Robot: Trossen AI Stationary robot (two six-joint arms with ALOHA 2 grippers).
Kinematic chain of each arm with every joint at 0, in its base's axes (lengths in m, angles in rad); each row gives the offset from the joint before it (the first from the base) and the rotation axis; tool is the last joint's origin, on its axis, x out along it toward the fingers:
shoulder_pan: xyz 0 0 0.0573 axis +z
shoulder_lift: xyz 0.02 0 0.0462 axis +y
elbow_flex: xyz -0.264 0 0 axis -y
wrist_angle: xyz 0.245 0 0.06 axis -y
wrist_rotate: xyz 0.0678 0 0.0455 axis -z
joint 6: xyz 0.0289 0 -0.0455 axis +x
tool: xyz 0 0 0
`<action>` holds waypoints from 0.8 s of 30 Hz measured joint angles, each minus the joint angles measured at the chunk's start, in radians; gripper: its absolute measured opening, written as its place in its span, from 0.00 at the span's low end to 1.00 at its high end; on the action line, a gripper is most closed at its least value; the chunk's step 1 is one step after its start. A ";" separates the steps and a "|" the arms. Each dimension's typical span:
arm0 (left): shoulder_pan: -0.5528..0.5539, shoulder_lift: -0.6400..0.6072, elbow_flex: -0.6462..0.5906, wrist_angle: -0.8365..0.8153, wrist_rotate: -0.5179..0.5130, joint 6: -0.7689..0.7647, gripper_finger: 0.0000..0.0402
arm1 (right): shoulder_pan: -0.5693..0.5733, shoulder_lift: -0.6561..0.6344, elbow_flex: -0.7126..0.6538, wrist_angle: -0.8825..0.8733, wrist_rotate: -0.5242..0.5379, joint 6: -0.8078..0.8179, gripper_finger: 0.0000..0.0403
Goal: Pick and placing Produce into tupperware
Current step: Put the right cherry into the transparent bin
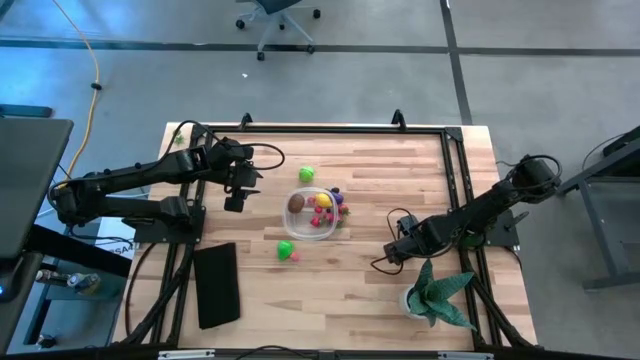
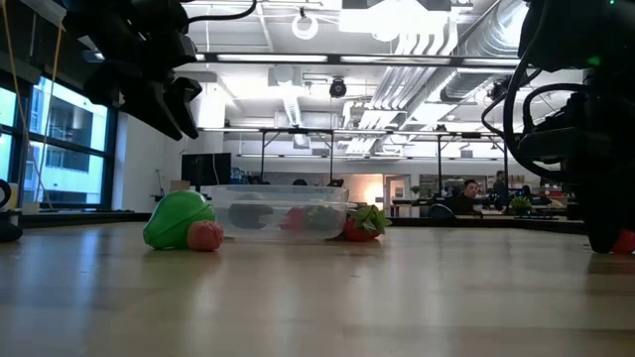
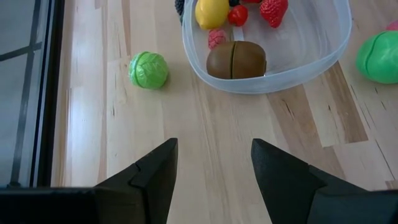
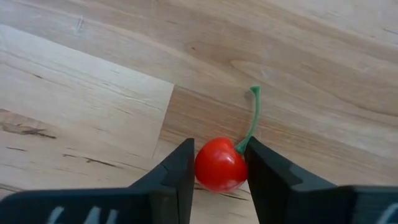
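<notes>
Looking past my right gripper (image 4: 219,171), I see both fingers pressed against the sides of a red cherry (image 4: 219,169), its green stem curling up beside one finger; the jaws are clamped on it with the cherry low on the wood. From above, that gripper (image 1: 392,252) sits down at the table on the right side, well apart from the tupperware (image 1: 312,213) and near the potted plant (image 1: 437,293).

My left gripper (image 3: 213,167) hangs above bare wood with its jaws standing apart and nothing between them. From overhead it (image 1: 236,196) is just left of the tub. Ahead of it the clear tub (image 3: 311,59) holds a brown kiwi-like piece (image 3: 236,60), a yellow lemon (image 3: 211,12), a strawberry (image 3: 273,11) and small red bits. A green cabbage (image 3: 148,70) lies on the table beside the tub, apart from it, and another green fruit (image 3: 379,56) lies at the tub's other side.

At table level the tub (image 2: 280,211) stands on the wood with a green piece (image 2: 179,220) and a small pink-red one (image 2: 205,236) touching each other just in front of it.
</notes>
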 joint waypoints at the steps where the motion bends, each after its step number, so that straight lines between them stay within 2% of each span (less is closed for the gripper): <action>1: 0.000 0.000 0.000 0.000 0.000 0.000 0.48 | 0.000 -0.001 0.000 0.000 0.000 0.000 0.26; 6: 0.000 0.000 0.000 0.000 0.000 0.000 0.48 | 0.001 0.000 0.050 -0.039 -0.003 -0.009 0.26; 13: 0.000 0.000 0.000 0.000 0.000 0.000 0.48 | 0.000 -0.002 0.150 -0.139 0.067 -0.053 0.26; 16: 0.000 0.000 0.000 0.000 0.000 0.000 0.48 | -0.014 -0.002 0.208 -0.171 0.138 -0.115 0.26; 19: 0.000 0.000 0.000 0.000 0.000 0.000 0.48 | -0.045 -0.003 0.289 -0.167 0.254 -0.227 0.26; 24: 0.000 0.000 0.000 0.000 0.000 0.000 0.48 | -0.128 -0.003 0.425 -0.097 0.407 -0.482 0.26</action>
